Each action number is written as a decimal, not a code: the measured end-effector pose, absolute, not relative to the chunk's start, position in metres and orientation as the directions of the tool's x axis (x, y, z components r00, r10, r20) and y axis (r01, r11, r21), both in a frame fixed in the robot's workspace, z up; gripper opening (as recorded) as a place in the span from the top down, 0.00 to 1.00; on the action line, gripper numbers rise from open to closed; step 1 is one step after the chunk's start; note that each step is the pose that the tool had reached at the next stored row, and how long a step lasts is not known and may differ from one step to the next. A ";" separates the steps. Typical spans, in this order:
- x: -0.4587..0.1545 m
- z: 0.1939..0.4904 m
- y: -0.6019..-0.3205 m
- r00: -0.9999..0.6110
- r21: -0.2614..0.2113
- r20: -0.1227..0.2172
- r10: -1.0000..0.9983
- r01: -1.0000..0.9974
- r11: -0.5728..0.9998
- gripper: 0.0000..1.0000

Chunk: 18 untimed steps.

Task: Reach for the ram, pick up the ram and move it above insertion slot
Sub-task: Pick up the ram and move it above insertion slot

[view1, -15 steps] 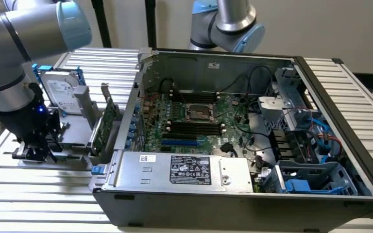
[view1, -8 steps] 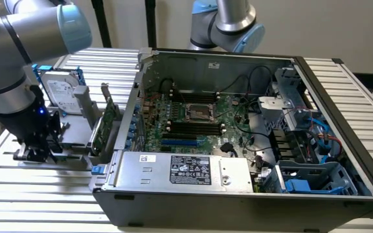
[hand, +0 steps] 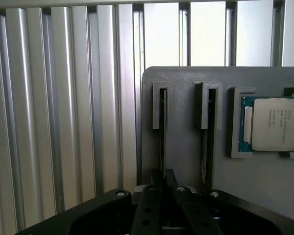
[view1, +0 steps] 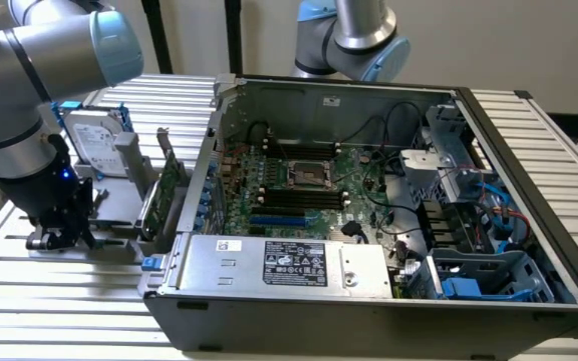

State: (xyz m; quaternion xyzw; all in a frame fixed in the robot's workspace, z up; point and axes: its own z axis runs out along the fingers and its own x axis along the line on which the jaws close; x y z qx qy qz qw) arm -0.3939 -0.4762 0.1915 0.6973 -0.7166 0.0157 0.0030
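Listing, largest first.
Table (view1: 68,331): ribbed metal, bearing all.
Case (view1: 369,331): open-topped, board exposed, centre to the exterior view's right.
Arm (view1: 18,113): on the exterior view's left, reaching down to holder.
Holder (hand: 186,147): grey, slotted, on table just left of case.
Gripper (hand: 162,183): low over holder, fingers drawn narrow, holding nothing.
Ram (hand: 162,132): standing on edge in holder's slot, not yet lifted, well apart from case's board.
Handling, judged: light, stiff, thin; fragile at chips and contacts; smooth flat faces apt to slip or tilt.
Hold best taken mid-length, squarely across both faces, drawing straight along slot.
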 end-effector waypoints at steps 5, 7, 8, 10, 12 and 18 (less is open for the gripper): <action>-0.394 0.191 -0.476 -0.028 -0.019 0.027 -0.999 -0.999 0.027 0.86; -0.394 0.191 -0.476 -0.029 -0.019 0.028 -0.999 -0.999 0.028 0.86; -0.394 0.191 -0.476 -0.030 -0.019 0.028 -0.999 -0.999 0.030 0.86; -0.394 0.191 -0.476 -0.034 -0.018 0.029 -0.999 -0.999 0.034 0.86; -0.394 0.191 -0.476 -0.040 -0.018 0.030 -0.999 -0.999 0.040 0.86; -0.394 0.191 -0.476 -0.047 -0.018 0.032 -0.998 -0.999 0.047 0.86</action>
